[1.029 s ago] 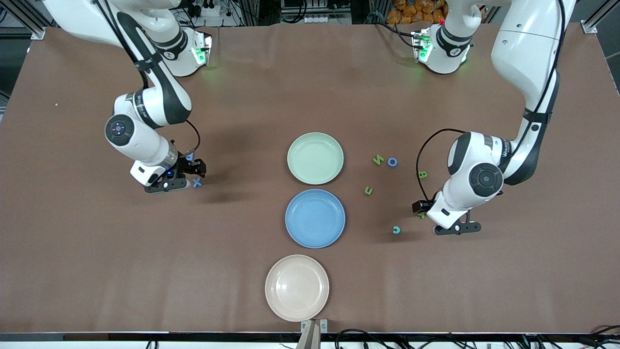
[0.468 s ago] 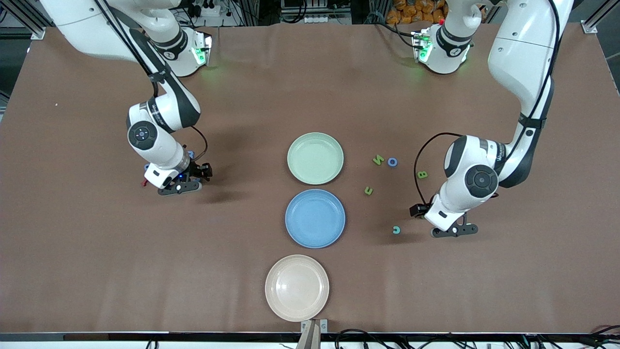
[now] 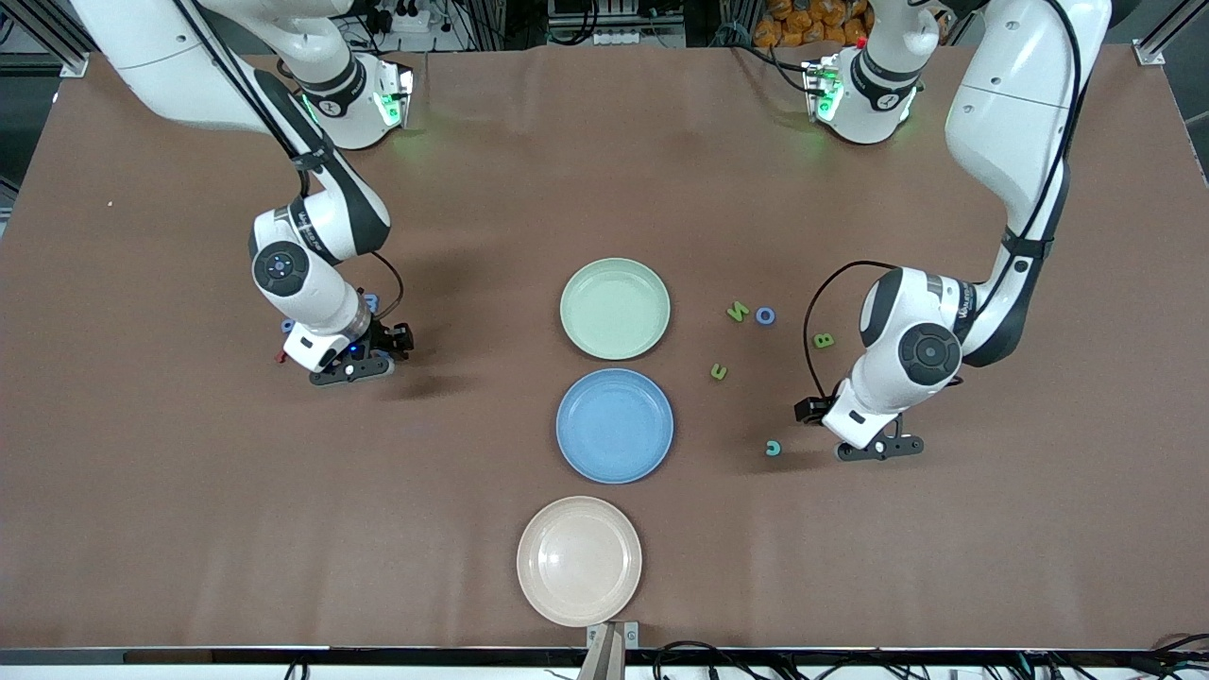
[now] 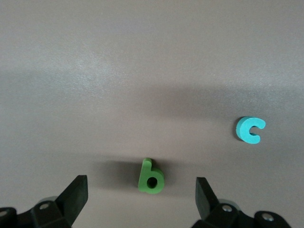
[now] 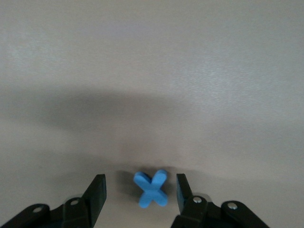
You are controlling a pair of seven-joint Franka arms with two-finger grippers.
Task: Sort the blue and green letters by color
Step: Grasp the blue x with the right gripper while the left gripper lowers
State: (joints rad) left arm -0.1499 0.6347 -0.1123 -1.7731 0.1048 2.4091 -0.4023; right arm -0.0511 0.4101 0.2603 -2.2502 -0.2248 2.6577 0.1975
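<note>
Two grippers have shifted over the last second: the right gripper (image 5: 140, 199) lowered toward the table and now straddles the blue x (image 5: 151, 188) with jaws part-open, not yet gripping; the left gripper (image 4: 141, 199) crept over the green b (image 4: 151, 176), jaws wide open, with the teal c (image 4: 250, 129) just beside. Both grasps look imminent. The green plate (image 3: 615, 309), blue plate (image 3: 615, 425) and beige plate (image 3: 579, 561) on the tabletop (image 3: 604, 170) all hold nothing.
</note>
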